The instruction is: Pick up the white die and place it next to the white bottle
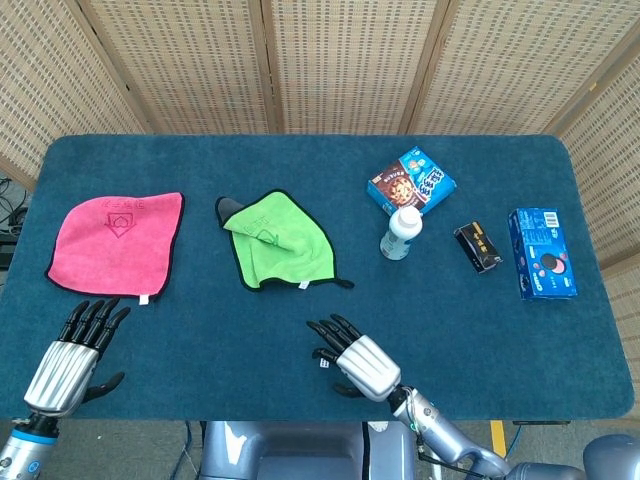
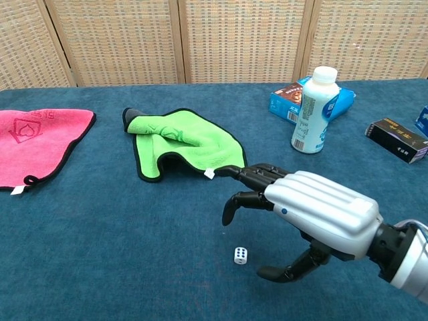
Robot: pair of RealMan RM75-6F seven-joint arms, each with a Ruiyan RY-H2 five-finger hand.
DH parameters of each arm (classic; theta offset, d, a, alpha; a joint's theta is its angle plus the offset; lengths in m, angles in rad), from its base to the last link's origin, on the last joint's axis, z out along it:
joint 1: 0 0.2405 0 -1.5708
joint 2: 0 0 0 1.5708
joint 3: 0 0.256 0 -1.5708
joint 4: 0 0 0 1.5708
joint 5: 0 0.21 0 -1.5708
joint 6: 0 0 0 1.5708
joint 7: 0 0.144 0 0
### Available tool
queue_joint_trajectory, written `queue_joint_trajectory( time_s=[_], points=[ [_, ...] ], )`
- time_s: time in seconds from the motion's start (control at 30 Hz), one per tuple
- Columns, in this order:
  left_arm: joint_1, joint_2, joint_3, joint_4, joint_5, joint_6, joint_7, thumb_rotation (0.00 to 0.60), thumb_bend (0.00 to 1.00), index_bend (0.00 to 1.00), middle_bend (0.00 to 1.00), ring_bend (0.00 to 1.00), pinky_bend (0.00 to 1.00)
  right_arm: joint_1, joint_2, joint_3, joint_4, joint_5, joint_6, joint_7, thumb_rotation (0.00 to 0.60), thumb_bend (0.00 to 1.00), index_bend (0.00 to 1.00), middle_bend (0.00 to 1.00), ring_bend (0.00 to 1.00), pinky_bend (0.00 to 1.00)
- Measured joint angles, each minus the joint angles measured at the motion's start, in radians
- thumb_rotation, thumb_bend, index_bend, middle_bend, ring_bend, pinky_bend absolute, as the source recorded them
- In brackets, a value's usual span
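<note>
The small white die [image 2: 241, 255] [image 1: 323, 363] lies on the blue cloth near the table's front edge. My right hand [image 2: 304, 214] [image 1: 355, 360] hovers just to its right, fingers spread above it and the thumb low beside it, nothing held. The white bottle [image 2: 313, 110] [image 1: 401, 233] stands upright further back on the right. My left hand [image 1: 72, 358] hovers open above the front left corner, seen only in the head view.
A green cloth [image 1: 275, 240] and a pink cloth [image 1: 115, 235] lie behind to the left. A blue snack box [image 1: 411, 181] sits right behind the bottle. A small black box [image 1: 477, 247] and a blue cookie pack [image 1: 542, 252] lie to the right.
</note>
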Motion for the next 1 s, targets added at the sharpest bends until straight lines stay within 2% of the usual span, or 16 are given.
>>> queue_joint_trajectory(
  time_s=[1.0],
  points=[
    [-0.003, -0.006, 0.003, 0.001, -0.003, -0.010, 0.011, 0.600, 0.22, 0.00, 0.00, 0.00, 0.00, 0.022, -0.080, 0.001, 0.136, 0.058, -0.025, 0.070, 0.600, 0.26, 0.38, 0.00, 0.00, 0.00]
  ],
)
